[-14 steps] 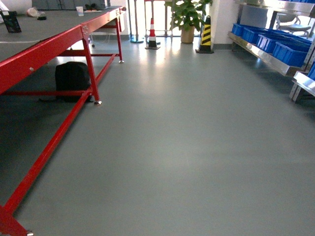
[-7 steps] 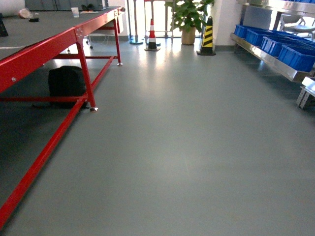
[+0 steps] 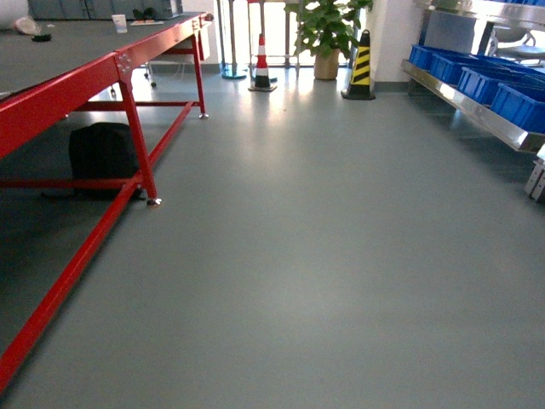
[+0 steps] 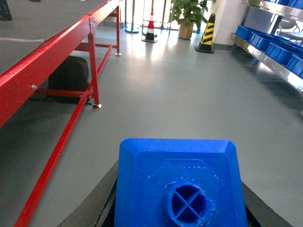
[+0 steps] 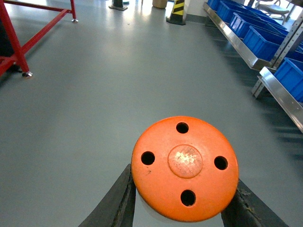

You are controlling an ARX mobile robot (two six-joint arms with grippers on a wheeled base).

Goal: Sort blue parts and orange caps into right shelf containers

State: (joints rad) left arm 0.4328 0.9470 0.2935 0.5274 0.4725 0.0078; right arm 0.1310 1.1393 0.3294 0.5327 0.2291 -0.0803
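Note:
A blue part [image 4: 180,184] with a round stud on top fills the bottom of the left wrist view, and my left gripper [image 4: 179,203] is shut on it, dark fingers [image 4: 102,201] at both sides. In the right wrist view an orange cap [image 5: 184,168] with dark holes in its flat top sits between black fingers [image 5: 118,201]; my right gripper [image 5: 182,198] is shut on it. The steel shelf [image 3: 477,115] with blue containers [image 3: 498,89] runs along the right wall. Neither gripper shows in the head view.
A red-framed table [image 3: 94,81] stands at the left with a black bag [image 3: 102,153] under it. At the far end are an orange-white traffic cone [image 3: 261,64], a yellow-black cone [image 3: 361,66] and a potted plant [image 3: 328,34]. Grey floor [image 3: 298,256] lies between.
The head view has moved a little forward: the red table and black bag slid left and down, and the shelf with crates moved toward the right edge.

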